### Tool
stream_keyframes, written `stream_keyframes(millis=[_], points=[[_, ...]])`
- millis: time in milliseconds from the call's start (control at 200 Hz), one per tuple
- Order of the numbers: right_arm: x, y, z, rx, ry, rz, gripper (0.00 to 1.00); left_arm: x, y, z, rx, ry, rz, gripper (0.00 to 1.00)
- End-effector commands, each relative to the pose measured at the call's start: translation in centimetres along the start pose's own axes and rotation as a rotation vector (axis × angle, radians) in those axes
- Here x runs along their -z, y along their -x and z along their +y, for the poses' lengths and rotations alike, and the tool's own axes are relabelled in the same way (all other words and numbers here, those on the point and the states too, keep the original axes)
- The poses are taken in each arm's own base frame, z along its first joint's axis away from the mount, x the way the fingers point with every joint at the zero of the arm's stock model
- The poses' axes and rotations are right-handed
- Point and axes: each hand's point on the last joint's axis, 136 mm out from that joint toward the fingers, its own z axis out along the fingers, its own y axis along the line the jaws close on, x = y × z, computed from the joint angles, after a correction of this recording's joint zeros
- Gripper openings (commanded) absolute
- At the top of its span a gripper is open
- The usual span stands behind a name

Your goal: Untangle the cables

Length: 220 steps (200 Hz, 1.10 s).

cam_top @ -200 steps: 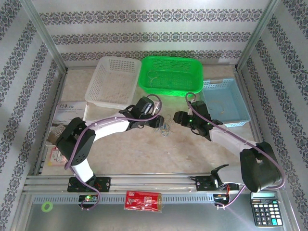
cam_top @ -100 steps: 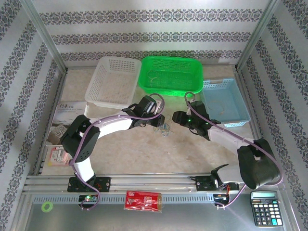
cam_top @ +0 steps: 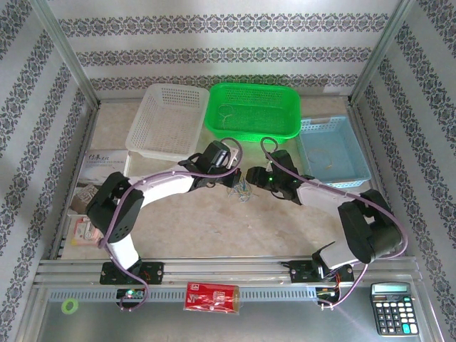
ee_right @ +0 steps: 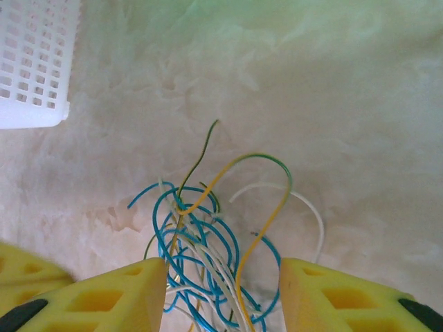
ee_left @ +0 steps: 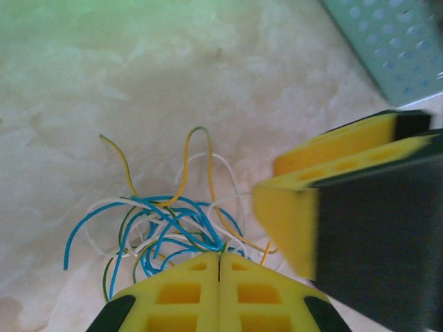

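Blue, white, yellow-green cables (ee_left: pixel 166 228) tangled in heap on pale table (ee_right: pixel 346 104), between arms. Left gripper (ee_left: pixel 219 266) fingers pressed together, strands pinched at tips. Right gripper (ee_right: pixel 223 277) fingers apart, straddling heap.

— What do the cables (cam_top: pixel 244 192) look like?
— Hair-thin wires in blue, white, yellow and green, knotted into one small clump.
— Where?
— Mid-table (cam_top: pixel 214 224), lying flat. Blue strands crowd the core, and yellow-green and white ends arc out in loose loops.
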Motion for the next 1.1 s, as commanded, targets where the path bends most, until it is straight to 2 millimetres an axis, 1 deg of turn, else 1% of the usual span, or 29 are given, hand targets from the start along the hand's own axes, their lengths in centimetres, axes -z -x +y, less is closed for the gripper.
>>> stream_keyframes(millis=[0, 110, 205, 310, 400, 460, 530, 630, 709, 769, 964, 1094], points=[[-0.9, 0.5, 1.2, -0.006, 0.028, -0.01, 0.46, 2.8, 1.9, -2.6, -0.038, -0.073, -0.08, 0.0], [-1.6, 0.0, 0.7, -0.008, 0.013, 0.0, 0.45, 4.0, 2.5, -3.3, -0.038, -0.1, -0.128, 0.0], [-2.0, -0.4, 0.1, -0.016, 0.001, 0.006, 0.44, 4.6, 2.7, -3.3, -0.036, -0.107, -0.163, 0.0], [-2.1, -0.8, -0.4, -0.018, -0.013, 0.008, 0.44, 5.2, 2.8, -3.4, -0.034, -0.123, -0.208, 0.0], [-1.9, -1.1, -0.8, -0.018, -0.021, 0.007, 0.44, 5.8, 3.4, -3.4, -0.018, -0.14, -0.265, 0.0], [-1.8, -1.3, -1.0, -0.016, -0.025, 0.008, 0.45, 6.3, 3.9, -3.4, 0.004, -0.158, -0.304, 0.0], [-1.6, -1.2, -1.2, -0.011, -0.025, 0.008, 0.49, 6.6, 4.2, -3.1, 0.033, -0.171, -0.331, 0.0], [-0.9, -0.6, -1.0, -0.008, -0.011, -0.002, 0.54, 6.7, 4.3, -2.8, 0.064, -0.184, -0.342, 0.0], [0.1, 0.4, -1.2, -0.013, -0.011, -0.027, 0.6, 6.6, 4.2, -2.5, 0.106, -0.204, -0.348, 0.0], [0.9, 1.2, -1.3, -0.022, -0.007, -0.047, 0.62, 6.6, 4.1, -2.2, 0.15, -0.222, -0.351, 0.0], [3.0, 3.5, -1.3, -0.042, 0.009, -0.102, 0.65, 6.4, 3.8, -1.5, 0.242, -0.274, -0.371, 0.0], [4.0, 4.3, -0.2, -0.04, 0.049, -0.118, 0.65, 6.4, 3.8, -1.6, 0.263, -0.298, -0.375, 0.0]])
